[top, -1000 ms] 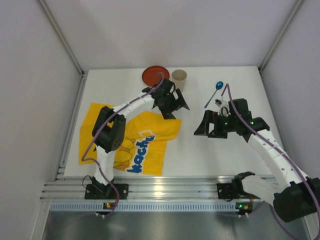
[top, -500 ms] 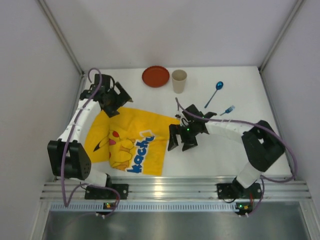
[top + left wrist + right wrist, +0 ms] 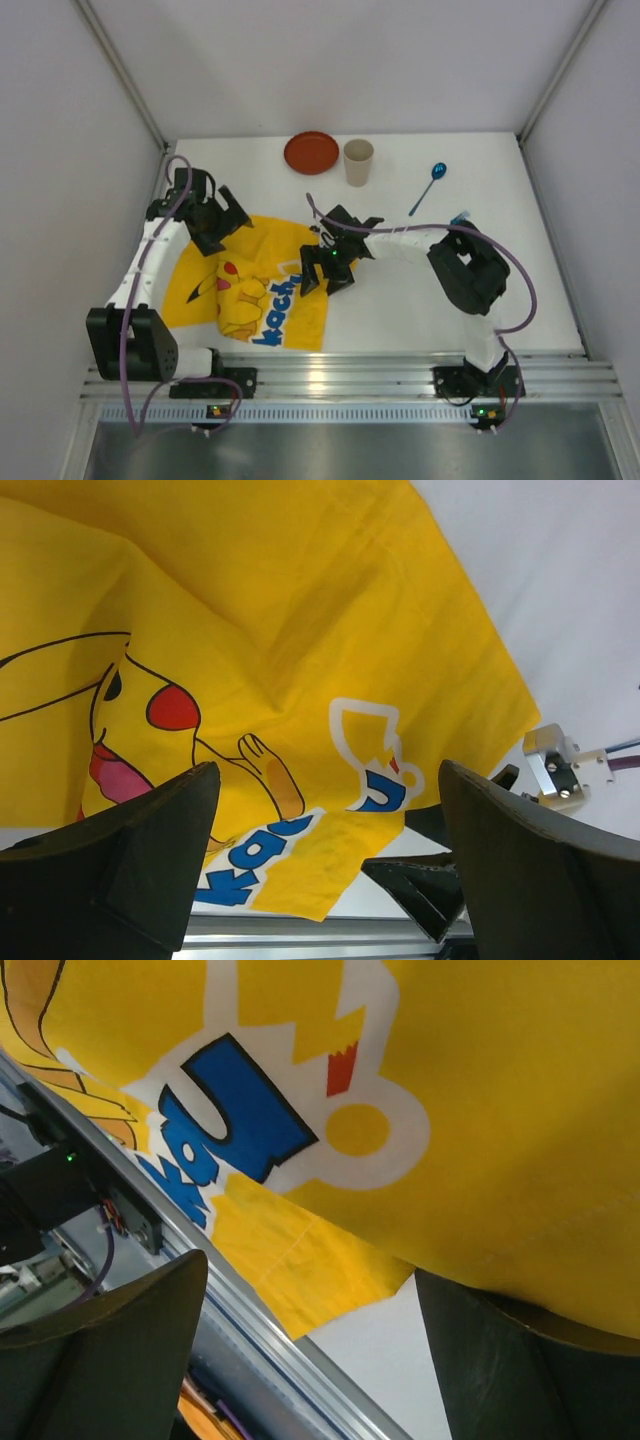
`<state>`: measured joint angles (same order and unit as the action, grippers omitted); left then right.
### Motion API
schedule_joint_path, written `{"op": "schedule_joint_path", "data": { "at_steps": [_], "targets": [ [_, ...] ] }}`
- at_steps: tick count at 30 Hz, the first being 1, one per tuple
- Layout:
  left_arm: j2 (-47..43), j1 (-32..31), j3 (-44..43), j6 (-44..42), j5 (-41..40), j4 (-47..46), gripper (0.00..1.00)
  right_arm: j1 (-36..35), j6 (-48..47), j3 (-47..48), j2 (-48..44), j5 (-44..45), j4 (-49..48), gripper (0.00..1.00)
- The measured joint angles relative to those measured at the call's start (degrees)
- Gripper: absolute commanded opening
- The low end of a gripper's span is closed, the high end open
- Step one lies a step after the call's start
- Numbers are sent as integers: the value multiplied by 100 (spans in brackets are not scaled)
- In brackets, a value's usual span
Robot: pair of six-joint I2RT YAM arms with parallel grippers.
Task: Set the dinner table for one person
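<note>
**Top external view: both claws wide open over the Pikachu cloth**

Top external first, going left to right. The left claw [image 3: 225, 228] hangs over the far left corner of the yellow Pikachu cloth [image 3: 250, 300]. Its wrist view shows both fingers [image 3: 130, 870] spread wide with nothing between them, just cloth underneath. The cloth is pretty rumpled and sits on the left half of the desk [image 3: 420, 300], with its near edge close to the aluminium rail [image 3: 340, 378].

Next is a red plate [image 3: 311, 153] at the far edge of the desk. Nearer the camera, the right claw [image 3: 323, 285] is reaching across to the cloth's right edge. From its own camera the fingers [image 3: 100, 1360] are far apart, right over the blue lettering, and not clamped on anything as far as I can see. Can't tell if they touch the fabric.

A beige cup [image 3: 358, 162] stands upright just beside the plate. Further right there's a blue spoon [image 3: 430, 185] lying at an angle. A small blue utensil [image 3: 460, 215] is mostly hidden behind the right arm.

The desk itself is the big white top filling the booth floor, with the rail on the near side by the arm bases.
</note>
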<state>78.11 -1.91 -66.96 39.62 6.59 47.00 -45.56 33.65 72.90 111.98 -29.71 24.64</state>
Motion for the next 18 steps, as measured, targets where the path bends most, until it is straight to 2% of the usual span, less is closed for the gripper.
{"op": "schedule_joint_path", "data": {
  "at_steps": [2,3,5,6,8,9,10,11,18],
  "targets": [
    [-59,50,0,-70,2,33,96,-140,61,153,138,9,-50,76],
    [-76,74,0,-96,2,52,96,-192,101,190,190,17,-103,64],
    [-103,107,0,-160,0,105,95,-247,149,214,269,68,-166,51],
    [-114,114,0,-195,0,131,95,-260,157,214,304,107,-166,37],
    [-125,166,0,-254,11,166,95,-260,142,212,367,212,-144,24],
    [-129,208,0,-289,9,181,95,-258,127,210,396,258,-118,11],
    [-133,240,0,-317,2,195,95,-256,101,208,396,315,-96,4],
    [-136,273,0,-341,2,210,95,-256,55,188,396,424,-76,0],
    [-136,343,0,-407,2,240,95,-103,-227,-297,-166,1095,409,0]
  ]
}}
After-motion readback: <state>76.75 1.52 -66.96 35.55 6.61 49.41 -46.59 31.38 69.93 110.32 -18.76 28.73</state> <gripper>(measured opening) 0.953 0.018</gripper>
